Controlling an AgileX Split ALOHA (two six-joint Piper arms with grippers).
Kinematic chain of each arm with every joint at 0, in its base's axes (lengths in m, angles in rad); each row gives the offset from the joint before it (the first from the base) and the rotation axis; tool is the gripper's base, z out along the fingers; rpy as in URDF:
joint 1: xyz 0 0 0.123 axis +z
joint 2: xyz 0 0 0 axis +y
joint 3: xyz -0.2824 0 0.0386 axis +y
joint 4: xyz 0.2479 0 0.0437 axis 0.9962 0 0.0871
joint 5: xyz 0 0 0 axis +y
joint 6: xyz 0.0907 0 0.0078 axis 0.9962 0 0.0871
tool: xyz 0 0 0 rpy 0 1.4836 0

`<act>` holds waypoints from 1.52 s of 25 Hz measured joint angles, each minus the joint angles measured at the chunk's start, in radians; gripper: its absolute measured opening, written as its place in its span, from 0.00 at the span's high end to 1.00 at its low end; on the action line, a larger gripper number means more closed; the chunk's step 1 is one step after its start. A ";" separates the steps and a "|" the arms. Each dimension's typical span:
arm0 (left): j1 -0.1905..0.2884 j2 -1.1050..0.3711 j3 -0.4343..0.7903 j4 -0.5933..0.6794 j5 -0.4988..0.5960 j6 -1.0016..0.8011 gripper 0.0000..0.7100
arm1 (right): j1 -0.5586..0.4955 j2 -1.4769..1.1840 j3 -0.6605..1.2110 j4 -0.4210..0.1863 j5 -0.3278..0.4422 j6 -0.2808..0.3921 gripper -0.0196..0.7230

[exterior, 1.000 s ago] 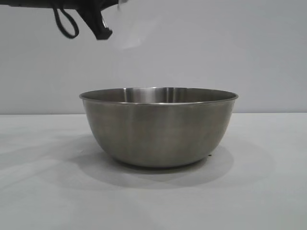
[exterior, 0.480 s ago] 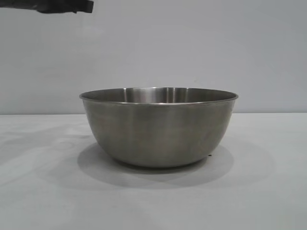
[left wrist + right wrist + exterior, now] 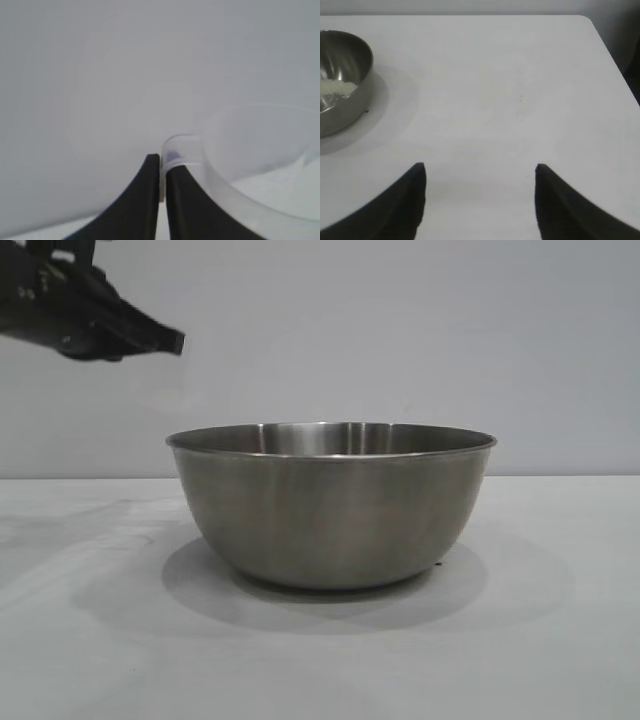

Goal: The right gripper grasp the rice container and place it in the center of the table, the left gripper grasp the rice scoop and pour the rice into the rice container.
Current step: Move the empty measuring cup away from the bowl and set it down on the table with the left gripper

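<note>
White, smooth bench [image 3: 560, 640] under a plain grey wall carries the large round stainless-steel rice container [image 3: 330, 510], upright at its middle. Cream rice grains [image 3: 337, 89] lie inside it. Up left of the bowl, clear of its rim, the black left claw [image 3: 165, 340] is clenched on the handle of the translucent frosted plastic rice scoop [image 3: 235, 165]. The black right claw [image 3: 480, 172] hangs released over bare bench beside the bowl.

Exterior: low, level, close on bowl [image 3: 330, 505]. Right wrist: angled down across table [image 3: 510, 90], sharing that bowl. Left wrist: facing blank wall.
</note>
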 joint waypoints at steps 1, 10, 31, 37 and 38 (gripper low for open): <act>0.001 0.012 0.000 -0.002 0.003 0.000 1.00 | 0.000 0.000 0.000 0.000 0.000 0.000 0.38; 0.001 0.052 0.029 -0.046 -0.021 -0.001 1.00 | 0.000 0.000 0.000 0.000 0.000 0.000 0.38; 0.002 0.052 0.339 -0.021 -0.151 -0.244 1.00 | 0.000 0.000 0.000 0.000 0.000 0.000 0.38; 0.002 0.063 0.352 -0.021 -0.153 -0.270 1.00 | 0.000 0.000 0.000 0.000 0.000 0.000 0.38; 0.002 0.075 0.352 -0.021 -0.155 -0.271 1.00 | 0.000 0.000 0.000 0.000 0.000 0.000 0.38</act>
